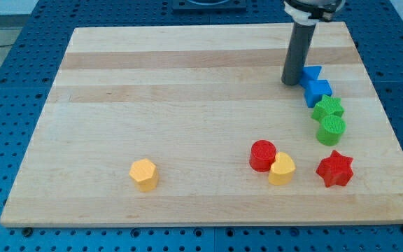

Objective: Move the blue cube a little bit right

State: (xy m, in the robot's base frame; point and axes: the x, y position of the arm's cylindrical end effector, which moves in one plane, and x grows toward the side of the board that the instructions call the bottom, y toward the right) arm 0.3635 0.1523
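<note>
Camera view: the rod's tip [292,83] rests on the tabletop [187,105], touching the left side of a blue block [311,73] near the top right. Just below sits the blue cube [318,91], then two green blocks [328,108]. No jaws on this rod.

A pale wooden counter [187,84] lay on a blue perforated base [5,84]. Near the view's right edge, a green star-like block [328,108] touched a green cylinder [331,130] below it. Lower down sat a red star [335,169], and a red cylinder [262,155] touched a yellow block [282,169]. A yellow hexagonal block [144,173] sat alone toward the bottom left.
</note>
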